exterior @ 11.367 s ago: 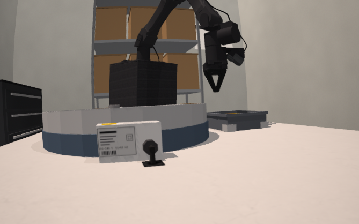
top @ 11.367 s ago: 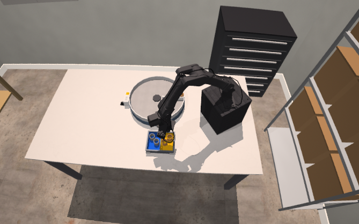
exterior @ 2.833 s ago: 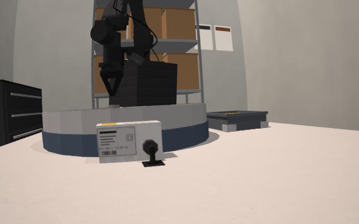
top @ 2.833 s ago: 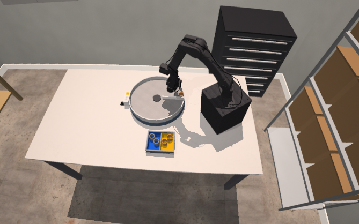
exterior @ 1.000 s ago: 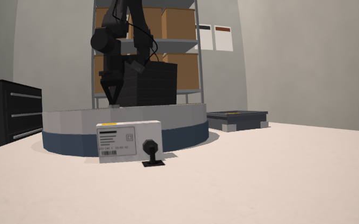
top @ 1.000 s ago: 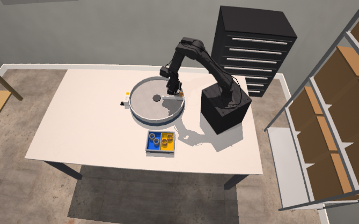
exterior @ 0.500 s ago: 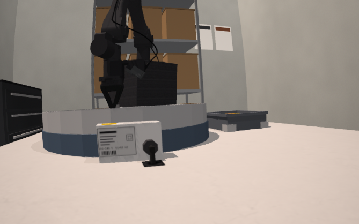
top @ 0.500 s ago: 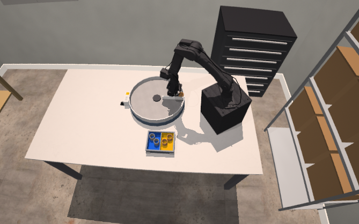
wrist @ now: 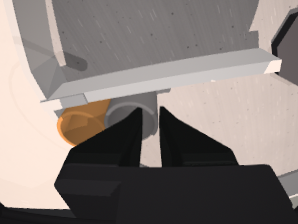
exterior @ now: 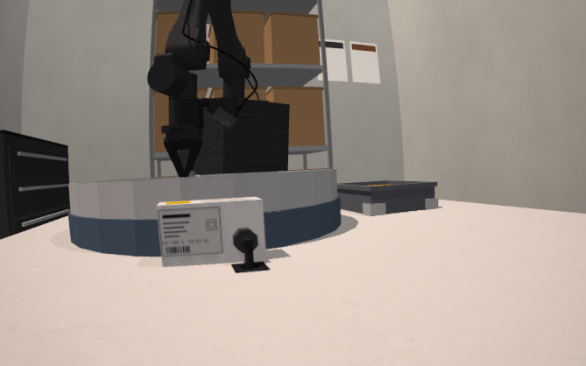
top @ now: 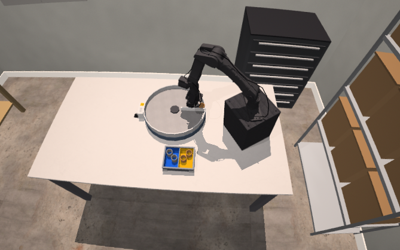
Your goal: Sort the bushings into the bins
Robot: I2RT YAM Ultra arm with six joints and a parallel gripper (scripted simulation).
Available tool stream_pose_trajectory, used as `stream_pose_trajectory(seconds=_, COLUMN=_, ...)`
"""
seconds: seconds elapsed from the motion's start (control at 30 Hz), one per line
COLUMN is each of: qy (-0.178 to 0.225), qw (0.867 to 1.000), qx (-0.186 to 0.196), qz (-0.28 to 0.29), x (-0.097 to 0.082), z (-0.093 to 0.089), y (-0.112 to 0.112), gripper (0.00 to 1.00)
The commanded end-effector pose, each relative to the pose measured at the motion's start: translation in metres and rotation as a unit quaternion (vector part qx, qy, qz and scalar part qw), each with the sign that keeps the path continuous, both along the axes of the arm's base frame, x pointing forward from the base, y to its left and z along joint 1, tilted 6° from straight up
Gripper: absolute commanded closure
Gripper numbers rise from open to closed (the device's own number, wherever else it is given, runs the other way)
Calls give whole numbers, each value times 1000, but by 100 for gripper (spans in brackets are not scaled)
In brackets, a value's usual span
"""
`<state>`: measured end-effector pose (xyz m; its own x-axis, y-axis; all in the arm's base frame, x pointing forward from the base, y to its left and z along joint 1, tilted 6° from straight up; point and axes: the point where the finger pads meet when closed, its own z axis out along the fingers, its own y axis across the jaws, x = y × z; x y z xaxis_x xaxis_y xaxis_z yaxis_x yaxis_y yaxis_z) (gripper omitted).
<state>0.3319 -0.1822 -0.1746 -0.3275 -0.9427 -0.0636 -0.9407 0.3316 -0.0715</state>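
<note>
My black two-finger gripper (top: 192,105) (exterior: 185,174) (wrist: 150,113) points down inside the turntable's rim, its fingers drawn to a narrow gap with nothing held. Right at the fingertips I see a grey, hollow cylindrical steel bushing, its open mouth partly behind one finger. Just beside it, towards the arm's base, is an orange-brown, hollow bronze bushing (top: 201,105) (wrist: 80,127). Both are by the pale straight bar (top: 192,109) (wrist: 175,76) in front of the gripper.

Around them runs the round turntable (top: 174,135) (exterior: 204,234), grey-walled over a dark blue base. Past its far rim from my gripper stands a white box (top: 140,110) (exterior: 210,231); its label has a barcode, a double-square mark and small print I read as "100-240 V 50/60 HZ", though the digits are blurry.

Well in front of the gripper, outside the turntable, sits a grey-rimmed divided tray (top: 178,168) (exterior: 390,200). Its blue bin (top: 167,162) has two upright bushings in it, and its yellow bin (top: 190,162) has two more, coppery in colour.
</note>
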Motion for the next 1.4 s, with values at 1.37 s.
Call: stream_pose_trajectory(seconds=1.37, qy=4, qw=1000, qx=5, qz=0, x=-2, z=2, y=4, gripper=100)
